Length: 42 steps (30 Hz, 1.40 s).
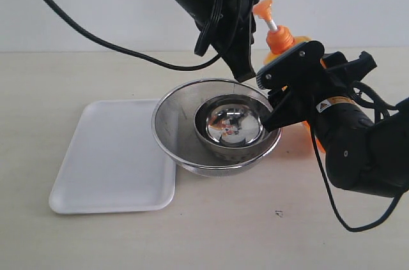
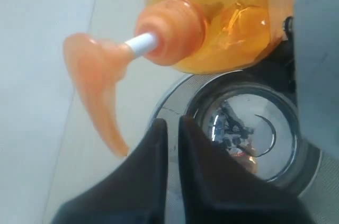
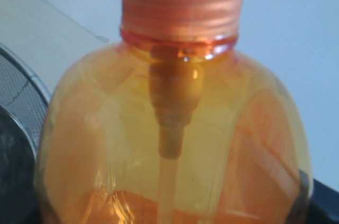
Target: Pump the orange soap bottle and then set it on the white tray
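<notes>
The orange soap bottle [image 1: 279,39] stands behind the bowls at the right, its pump head [image 1: 262,8] raised with the white stem showing. My right gripper [image 1: 289,90] is shut on the bottle's body and hides most of it. The bottle [image 3: 175,144] fills the right wrist view. My left gripper [image 1: 245,74] hangs just left of the pump, its tips below the nozzle and shut with only a thin slit between them. In the left wrist view this gripper [image 2: 172,124] sits close under the pump head [image 2: 98,81] of the bottle [image 2: 222,17]. The white tray [image 1: 108,161] lies flat at the left.
A large steel mesh bowl [image 1: 169,136] holds a smaller shiny steel bowl [image 1: 233,123], between the tray and the bottle and overlapping the tray's right edge. The small bowl [image 2: 249,128] lies under the left gripper. A black cable trails off the left arm across the back.
</notes>
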Available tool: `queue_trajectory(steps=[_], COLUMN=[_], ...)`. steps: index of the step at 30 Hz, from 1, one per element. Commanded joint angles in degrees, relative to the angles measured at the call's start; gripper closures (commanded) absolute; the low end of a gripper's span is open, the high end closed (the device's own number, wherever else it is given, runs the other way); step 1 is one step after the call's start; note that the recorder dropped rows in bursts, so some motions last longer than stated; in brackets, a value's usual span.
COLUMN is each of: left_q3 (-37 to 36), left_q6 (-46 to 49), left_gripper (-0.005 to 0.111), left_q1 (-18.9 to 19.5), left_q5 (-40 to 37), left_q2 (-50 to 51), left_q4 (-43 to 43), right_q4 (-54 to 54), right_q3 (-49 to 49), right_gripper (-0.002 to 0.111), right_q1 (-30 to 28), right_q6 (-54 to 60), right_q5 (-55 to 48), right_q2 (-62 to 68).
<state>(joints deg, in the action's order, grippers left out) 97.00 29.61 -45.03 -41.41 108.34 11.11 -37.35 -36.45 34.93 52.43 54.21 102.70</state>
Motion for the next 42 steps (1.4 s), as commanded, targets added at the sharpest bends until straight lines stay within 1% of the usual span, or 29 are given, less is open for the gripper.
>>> queue_trajectory(steps=[1,6,14,18,21,24,26,27,29,30,32,34,37,40,42], left_q3=[0.3,0.3,0.3,0.3,0.3,0.3,0.3,0.3,0.3,0.3,0.3,0.3,0.3,0.3,0.4], left_q6=[0.4,0.4,0.4,-0.42,-5.75,-8.98,-11.08,-11.19,-11.19,-9.8,-3.05,6.08,18.75,25.39,26.59], left_gripper=[0.102,0.102,0.102,0.102,0.102,0.102,0.102,0.102,0.102,0.102,0.102,0.102,0.102,0.102,0.102], left_q1=[-0.31,-0.31,-0.2,-0.2,-0.2,0.65,1.96,2.86,5.22,6.52,8.78,11.24,14.66,17.95,19.97], left_q5=[-0.16,1.16,8.66,9.07,9.07,9.34,10.47,11.03,12.39,12.84,12.99,11.83,7.41,1.66,-2.0], left_q2=[-1.61,-4.68,-8.67,-9.1,-9.1,-9.1,-8.99,-8.99,-8.99,-8.99,-8.99,-8.99,-8.99,-8.42,-7.62], left_q4=[-2.09,-2.09,-0.98,-0.98,-0.98,-1.23,-1.97,-3.66,-9.37,-13.55,-22.95,-35.68,-55.0,-68.08,-72.79], right_q4=[0.69,0.69,0.69,0.69,0.69,0.69,0.69,0.69,0.69,0.69,0.69,0.69,0.69,0.69,0.69], right_q3=[-0.26,-0.26,-0.26,-0.26,-0.26,-0.26,-0.26,-0.26,-0.26,-0.26,-0.26,-0.26,-0.26,-0.26,-0.26], right_gripper=[0.108,0.108,0.108,0.108,0.108,0.108,0.108,0.108,0.108,0.108,0.108,0.108,0.108,0.108,0.108], right_q1=[-0.12,-0.12,-0.12,-0.12,-0.12,-0.12,-0.12,-0.12,-0.12,-0.12,-0.12,-0.12,-0.12,-0.12,-0.12], right_q6=[0.11,0.11,0.11,0.11,0.11,0.11,0.11,0.11,0.11,0.11,0.11,0.11,0.11,0.11,-0.05], right_q5=[0.77,0.77,0.95,0.83,0.83,0.83,0.83,0.83,0.83,0.83,0.83,0.72,0.72,0.72,0.72], right_q2=[-0.26,-0.26,-0.26,-0.26,-0.26,-0.26,-0.26,-0.26,-0.26,-0.26,-0.26,-0.26,-0.26,-0.26,-0.26])
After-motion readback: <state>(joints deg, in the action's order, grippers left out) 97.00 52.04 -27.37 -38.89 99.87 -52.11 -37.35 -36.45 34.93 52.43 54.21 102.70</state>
